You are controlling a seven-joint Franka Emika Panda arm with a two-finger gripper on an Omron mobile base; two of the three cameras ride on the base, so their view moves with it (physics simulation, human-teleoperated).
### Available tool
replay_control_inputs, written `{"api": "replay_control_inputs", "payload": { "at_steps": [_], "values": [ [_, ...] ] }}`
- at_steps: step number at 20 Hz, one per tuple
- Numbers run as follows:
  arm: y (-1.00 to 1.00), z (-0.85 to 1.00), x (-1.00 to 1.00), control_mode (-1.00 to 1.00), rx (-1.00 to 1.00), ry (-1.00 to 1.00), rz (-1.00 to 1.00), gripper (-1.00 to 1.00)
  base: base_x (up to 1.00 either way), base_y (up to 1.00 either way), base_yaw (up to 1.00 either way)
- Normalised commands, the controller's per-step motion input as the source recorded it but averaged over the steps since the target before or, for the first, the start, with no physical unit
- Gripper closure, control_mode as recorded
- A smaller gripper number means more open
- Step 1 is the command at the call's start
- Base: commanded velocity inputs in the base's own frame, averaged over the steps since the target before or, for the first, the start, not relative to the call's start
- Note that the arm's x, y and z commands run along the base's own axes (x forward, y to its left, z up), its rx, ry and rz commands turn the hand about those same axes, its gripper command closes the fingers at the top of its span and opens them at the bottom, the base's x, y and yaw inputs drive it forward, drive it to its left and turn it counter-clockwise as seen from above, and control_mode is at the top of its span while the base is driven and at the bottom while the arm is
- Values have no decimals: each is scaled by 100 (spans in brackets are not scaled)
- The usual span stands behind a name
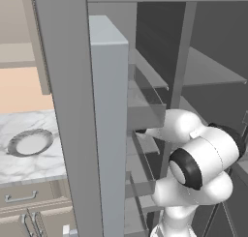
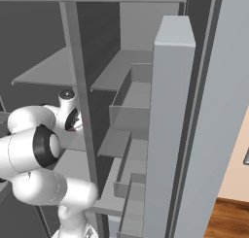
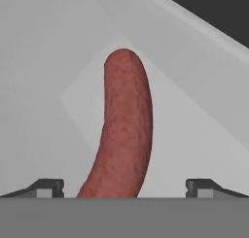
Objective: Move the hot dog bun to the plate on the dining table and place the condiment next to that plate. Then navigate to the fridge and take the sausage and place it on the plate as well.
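a: where's the sausage (image 3: 124, 130)?

b: in the hand view it lies on a pale grey shelf (image 3: 194, 135) inside the fridge (image 1: 160, 62), running lengthwise up the middle of the picture — near end at the bottom edge, rounded far end pointing away, with a slight bend along its length.

a: and the gripper (image 3: 124, 187)?

b: spread wide. the two dark fingertips (image 3: 48, 187) stand at the bottom corners, one on each side of the sausage's near end, both well clear of it. nothing is gripped; the sausage sits in the gap between the fingers, roughly centred, a little closer to the left tip in that picture.

a: touching it at all?

b: no contact that i can see — grey shelf shows between each tip and the sausage.

a: what do the base cameras give?

b: the white arm (image 1: 203, 158) reaches forward into the open fridge, between grey shelves and the door bins (image 2: 129, 110). the hand itself shows in the right base view, left of the grey divider, with a bit of the sausage just under it. in the left base view a marble counter (image 1: 34, 161) with a small silvery dish (image 1: 30, 142) sits off to the left, beyond the fridge door (image 1: 109, 134).
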Motion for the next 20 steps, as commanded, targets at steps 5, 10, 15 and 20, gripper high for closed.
{"api": "replay_control_inputs", "payload": {
  "at_steps": [5, 10, 15, 20],
  "values": [
    [0, -22, 20, -100, 0, 0, -1, -100, 0, 0, 0],
    [0, -22, 15, -100, 0, 1, -1, -100, 0, 0, 0],
    [6, -29, 6, -100, 0, 4, 0, 100, 0, 0, 0],
    [0, -32, -3, -100, 0, -3, 0, 100, 0, 0, 0]
  ]
}}
